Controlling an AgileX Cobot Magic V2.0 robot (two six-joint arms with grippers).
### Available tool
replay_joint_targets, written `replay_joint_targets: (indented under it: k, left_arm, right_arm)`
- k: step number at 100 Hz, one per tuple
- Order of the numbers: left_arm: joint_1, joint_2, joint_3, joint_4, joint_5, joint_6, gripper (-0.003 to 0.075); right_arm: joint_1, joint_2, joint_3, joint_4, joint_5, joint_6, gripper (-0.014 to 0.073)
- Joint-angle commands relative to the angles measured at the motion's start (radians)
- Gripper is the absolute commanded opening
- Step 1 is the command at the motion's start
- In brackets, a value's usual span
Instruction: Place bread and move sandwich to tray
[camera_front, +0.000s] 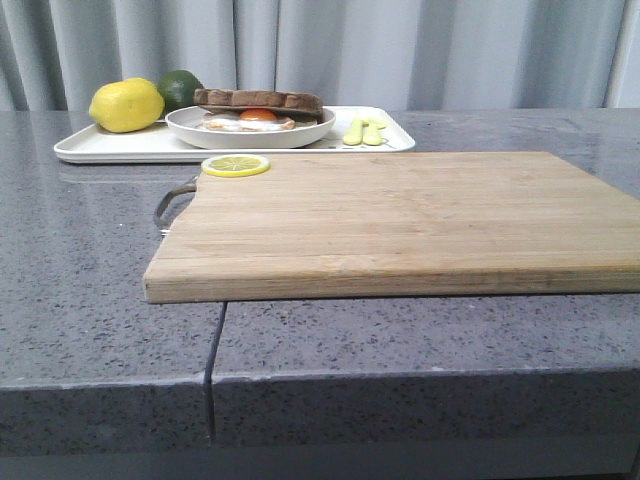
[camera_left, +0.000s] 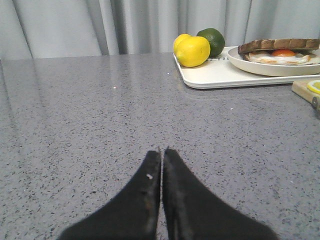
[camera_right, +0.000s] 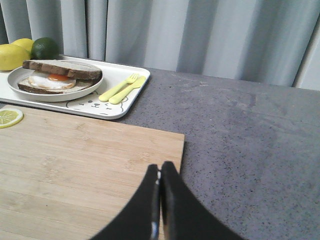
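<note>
Sandwich (camera_front: 258, 112) sits plated on the tray (camera_front: 110, 146), far left; both end effectors (camera_left: 162, 150) (camera_right: 160, 165) pinched together, empty — simply hold clear.

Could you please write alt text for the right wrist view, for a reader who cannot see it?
A sandwich with a fried egg sits on a plate on a white tray, beside yellow-green cutlery. In front lies a wooden cutting board, with the right gripper, fingers closed, over its edge.

black tapered fingers on both grippers

left gripper (camera_left: 162, 152): 2 matte black fingers, broad at the base, narrowing to tips, a small white speck on 1. right gripper (camera_right: 159, 167): 2 alike, smooth, unmarked.
</note>
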Motion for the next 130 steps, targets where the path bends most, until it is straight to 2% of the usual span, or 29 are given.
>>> replay_joint_targets:
  k: [1, 22, 41, 51, 85, 130]
  left_arm:
    - [0.003, -0.030, 0.015, -0.009, -0.091, -0.009, -0.0020]
    - [0.003, -0.030, 0.015, -0.009, -0.091, -0.009, -0.0020]
    - [0.003, -0.030, 0.015, -0.009, -0.091, -0.009, -0.0020]
    - [0.003, -0.030, 0.015, -0.009, -0.091, -0.009, -0.0020]
    - [0.003, -0.030, 0.015, -0.009, -0.091, -0.009, -0.0020]
    - [0.003, -0.030, 0.015, -0.009, -0.091, -0.009, -0.0020]
  right_arm:
    - [-0.006, 0.003, -0.028, -0.002, -0.075, -0.003, -0.0070]
    - [-0.005, -0.013, -0.002, -0.069, -0.081, 0.023, -0.0070]
    - [-0.005, -0.107, 0.119, -0.255, -0.184, 0.243, -0.0070]
    - [-0.005, -0.178, 0.192, -0.315, -0.210, 0.302, -0.0070]
    - [-0.006, -0.453, 0.385, -0.326, -0.194, 0.309, -0.0070]
    - [-0.007, -0.450, 0.384, -0.361, -0.179, 0.309, -0.0067]
